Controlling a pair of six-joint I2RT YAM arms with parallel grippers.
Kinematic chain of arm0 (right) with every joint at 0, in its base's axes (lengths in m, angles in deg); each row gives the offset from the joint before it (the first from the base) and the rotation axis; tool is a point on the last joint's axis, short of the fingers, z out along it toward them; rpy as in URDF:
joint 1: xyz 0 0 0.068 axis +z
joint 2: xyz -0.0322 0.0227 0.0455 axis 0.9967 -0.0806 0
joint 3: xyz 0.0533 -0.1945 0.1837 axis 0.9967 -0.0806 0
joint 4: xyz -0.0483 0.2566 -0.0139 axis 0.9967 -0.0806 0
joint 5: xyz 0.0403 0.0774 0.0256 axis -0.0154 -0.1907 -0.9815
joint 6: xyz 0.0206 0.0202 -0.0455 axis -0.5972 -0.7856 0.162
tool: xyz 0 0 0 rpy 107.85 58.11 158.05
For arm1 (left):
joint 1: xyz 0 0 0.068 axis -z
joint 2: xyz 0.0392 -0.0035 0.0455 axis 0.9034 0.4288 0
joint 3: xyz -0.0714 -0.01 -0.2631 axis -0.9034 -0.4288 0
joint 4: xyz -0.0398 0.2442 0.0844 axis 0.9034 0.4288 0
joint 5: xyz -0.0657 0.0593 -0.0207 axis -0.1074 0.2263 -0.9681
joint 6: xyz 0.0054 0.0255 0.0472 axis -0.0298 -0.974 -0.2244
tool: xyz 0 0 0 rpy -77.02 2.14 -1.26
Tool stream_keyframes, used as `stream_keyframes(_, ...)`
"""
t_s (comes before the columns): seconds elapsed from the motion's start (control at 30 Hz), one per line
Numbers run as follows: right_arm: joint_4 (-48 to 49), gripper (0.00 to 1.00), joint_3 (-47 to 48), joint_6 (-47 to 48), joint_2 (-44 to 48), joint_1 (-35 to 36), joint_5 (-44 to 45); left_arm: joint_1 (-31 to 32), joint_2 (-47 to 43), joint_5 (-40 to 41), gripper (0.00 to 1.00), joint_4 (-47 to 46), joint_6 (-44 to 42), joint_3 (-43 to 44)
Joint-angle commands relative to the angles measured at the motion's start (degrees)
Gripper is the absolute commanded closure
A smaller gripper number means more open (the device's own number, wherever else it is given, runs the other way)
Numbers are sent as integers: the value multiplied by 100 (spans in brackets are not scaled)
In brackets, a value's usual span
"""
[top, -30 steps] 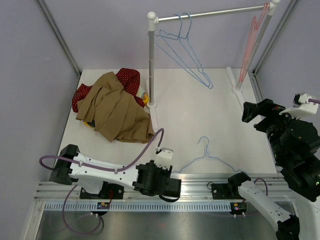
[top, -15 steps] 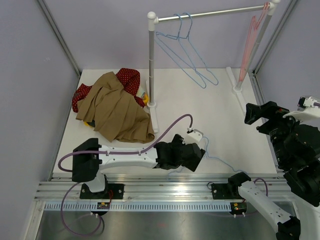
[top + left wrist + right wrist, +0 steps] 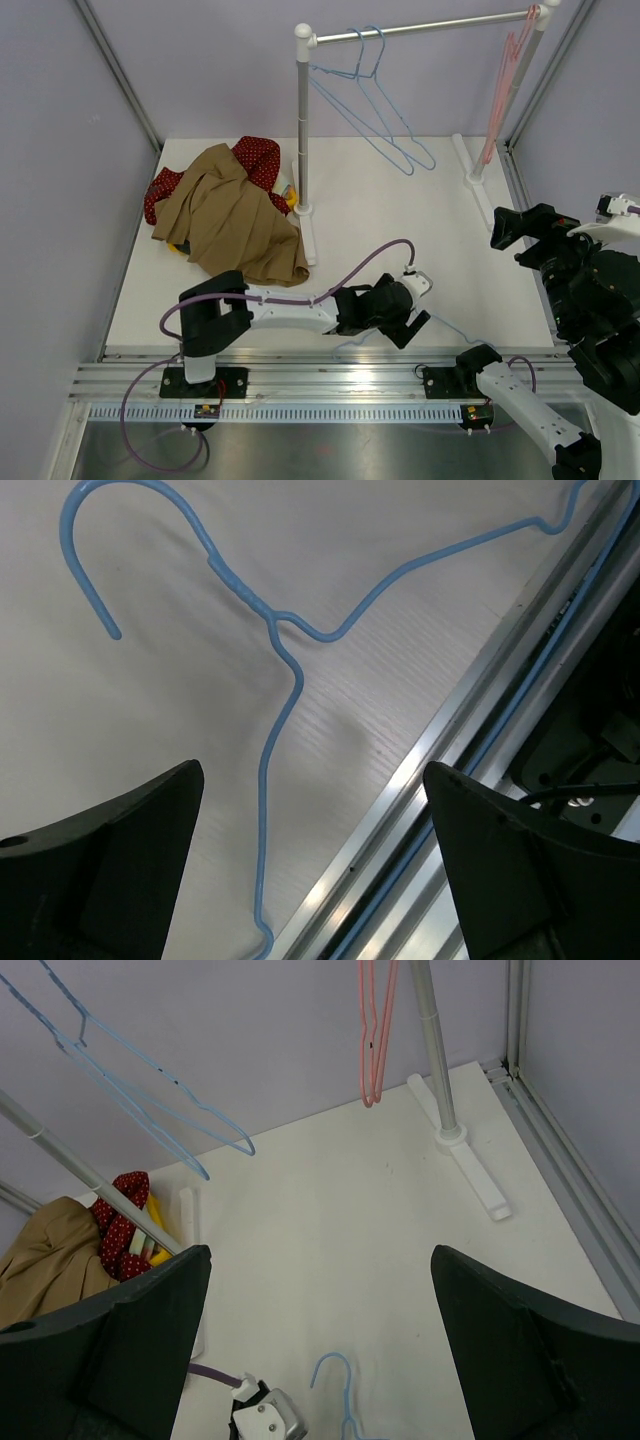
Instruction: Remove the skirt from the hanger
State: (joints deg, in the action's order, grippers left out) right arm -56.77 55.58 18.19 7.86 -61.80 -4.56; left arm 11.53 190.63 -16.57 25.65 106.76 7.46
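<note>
The brown skirt (image 3: pixel 235 225) lies in a heap on the white table (image 3: pixel 400 220), at about 10 o'clock from the table's middle. It lies on top of a red dotted cloth (image 3: pixel 262 155). A bit of something yellow (image 3: pixel 289 196) peeks out at the heap's 3 o'clock side, next to the foot of the rack pole (image 3: pixel 303 120).

A blue hanger (image 3: pixel 285 640) lies flat on the table at about 5 o'clock, close to the near edge and well apart from the skirt. The left gripper (image 3: pixel 310 772) is over this hanger. Its two fingers are spread wide and pinch nothing. In the left wrist view the hanger's hook points to 11 o'clock. One wire side runs off to 1 o'clock and the other runs down to 6 o'clock, between the fingers. Neither finger touches the wire.

The right gripper (image 3: pixel 320 1260) is up at the table's 3 o'clock side and faces the table. Its fingers are also spread wide and hold nothing.

Two more blue hangers (image 3: pixel 372 100) hang from the rail (image 3: pixel 420 30) at 12 o'clock. A pink hanger (image 3: pixel 500 90) hangs at 1 o'clock.
</note>
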Motion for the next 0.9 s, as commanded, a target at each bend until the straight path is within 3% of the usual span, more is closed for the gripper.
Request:
stream_keyframes(0.0,113,1,-23,123,-5,-11,196,-134,287,-60,6,-474,-74,24)
stream_keyframes(0.17,165,1,-85,132,-14,-19,178,-301,665,-51,11,-545,6,42)
stream_keyframes(0.23,174,1,-102,132,-22,-11,187,-354,779,-77,19,-553,14,59)
stream_keyframes(0.27,165,0,-111,141,-22,-11,178,-363,788,-164,32,-571,14,68)
stream_keyframes(0.33,165,1,-120,158,-22,-19,204,-372,815,-235,49,-571,23,77)
stream_keyframes(0.37,183,1,-137,167,-22,-11,205,-372,806,-244,69,-545,23,77)
stream_keyframes(0.5,209,1,-164,158,-22,-11,214,-372,578,-227,100,-571,50,-98)
stream_keyframes(0.6,244,1,-190,132,-22,-19,187,-372,288,-113,100,-536,6,-274)
stream_keyframes(0.77,341,1,-33,193,-171,-19,-67,-372,-474,738,100,245,-362,-397)
stream_keyframes(0.87,490,1,213,508,-495,-19,-1215,-372,-976,1293,100,746,-705,-459)
